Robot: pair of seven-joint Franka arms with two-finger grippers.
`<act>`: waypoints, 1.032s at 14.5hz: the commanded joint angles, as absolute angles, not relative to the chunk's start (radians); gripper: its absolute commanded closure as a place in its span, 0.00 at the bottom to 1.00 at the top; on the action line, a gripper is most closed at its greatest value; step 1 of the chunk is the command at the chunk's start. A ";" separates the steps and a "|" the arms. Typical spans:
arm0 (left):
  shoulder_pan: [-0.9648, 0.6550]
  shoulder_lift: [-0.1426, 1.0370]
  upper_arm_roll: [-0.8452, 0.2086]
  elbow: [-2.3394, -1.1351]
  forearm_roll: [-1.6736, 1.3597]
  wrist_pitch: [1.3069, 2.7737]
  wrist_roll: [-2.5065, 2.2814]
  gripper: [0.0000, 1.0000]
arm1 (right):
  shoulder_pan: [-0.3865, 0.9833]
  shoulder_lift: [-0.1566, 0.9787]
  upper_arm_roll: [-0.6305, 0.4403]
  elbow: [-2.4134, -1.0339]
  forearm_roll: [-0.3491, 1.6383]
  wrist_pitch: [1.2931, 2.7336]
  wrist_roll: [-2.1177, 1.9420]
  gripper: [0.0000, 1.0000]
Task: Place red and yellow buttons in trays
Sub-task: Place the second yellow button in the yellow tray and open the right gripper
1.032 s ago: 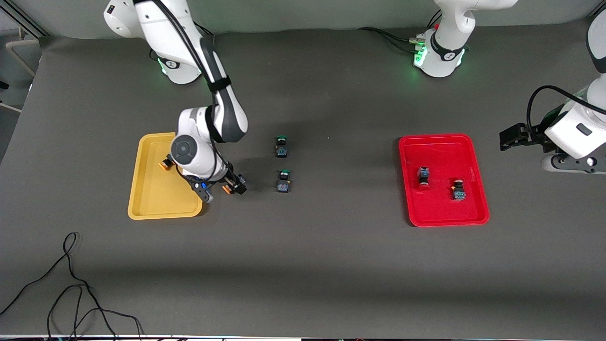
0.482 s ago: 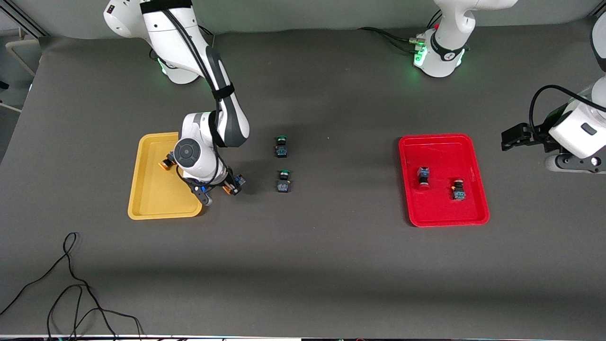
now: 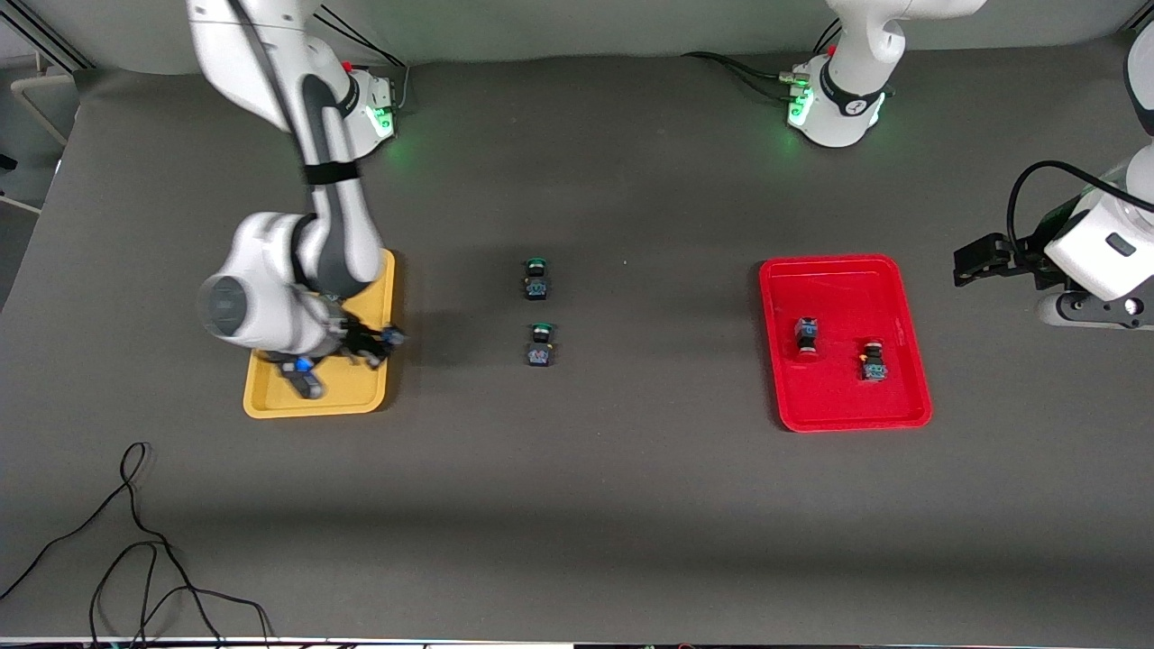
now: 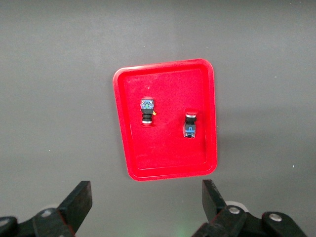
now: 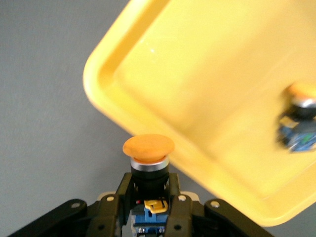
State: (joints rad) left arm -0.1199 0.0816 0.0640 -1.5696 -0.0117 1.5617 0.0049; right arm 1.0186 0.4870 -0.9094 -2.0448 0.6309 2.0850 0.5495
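My right gripper point(image 3: 368, 346) is shut on a yellow-capped button point(image 5: 148, 147) and holds it over the rim of the yellow tray point(image 3: 270, 397), at the tray's edge toward the table's middle. The tray also shows in the right wrist view point(image 5: 197, 74), with a second yellow button point(image 5: 300, 114) lying in it; the arm hides that button in the front view. The red tray point(image 3: 843, 279) holds two red buttons point(image 3: 805, 335) point(image 3: 872, 361). My left gripper point(image 3: 974, 263) waits open and empty in the air past the red tray point(image 4: 165, 74) at the left arm's end.
Two green-capped buttons point(image 3: 536, 279) point(image 3: 539, 346) stand on the grey mat between the trays. A black cable point(image 3: 135, 541) lies loose near the front corner at the right arm's end.
My right gripper has carried the yellow button from the mat beside the yellow tray to over the tray's rim. The left arm has hardly moved.
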 commanded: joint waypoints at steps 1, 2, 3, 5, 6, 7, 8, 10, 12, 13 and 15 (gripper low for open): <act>-0.124 0.066 0.067 -1.557 -0.015 1.528 0.018 0.01 | 1.025 0.488 -0.954 -2.091 0.646 2.094 0.401 1.00; -0.124 0.064 0.067 -1.555 -0.015 1.528 0.017 0.01 | 1.025 0.489 -0.957 -2.095 0.646 2.097 0.388 0.96; -0.124 0.066 0.067 -1.557 -0.015 1.529 0.017 0.01 | 1.022 0.492 -0.960 -2.097 0.646 2.106 0.371 0.74; -0.124 0.066 0.067 -1.557 -0.015 1.528 0.018 0.01 | 1.014 0.492 -0.974 -2.100 0.646 2.108 0.321 0.00; -0.126 0.066 0.069 -1.557 -0.012 1.528 0.018 0.01 | 1.015 0.482 -0.989 -2.100 0.646 2.096 0.313 0.00; -0.126 0.066 0.068 -1.557 -0.011 1.529 0.017 0.01 | 1.029 0.471 -1.021 -2.095 0.646 2.070 0.313 0.00; -0.127 0.066 0.067 -1.557 -0.008 1.528 0.017 0.01 | 1.031 0.459 -1.046 -2.085 0.646 2.027 0.311 0.00; -0.127 0.066 0.067 -1.557 -0.006 1.528 0.017 0.01 | 1.043 0.421 -1.092 -2.036 0.599 1.949 0.314 0.00; -0.127 0.067 0.067 -1.557 -0.006 1.528 0.017 0.01 | 1.092 0.359 -1.150 -1.988 0.510 1.902 0.322 0.00; -0.127 0.067 0.069 -1.557 -0.006 1.528 0.017 0.01 | 1.124 0.324 -1.190 -1.967 0.477 1.887 0.321 0.00; -0.127 0.066 0.067 -1.557 -0.006 1.528 0.017 0.01 | 1.185 0.252 -1.253 -1.901 0.392 1.844 0.311 0.00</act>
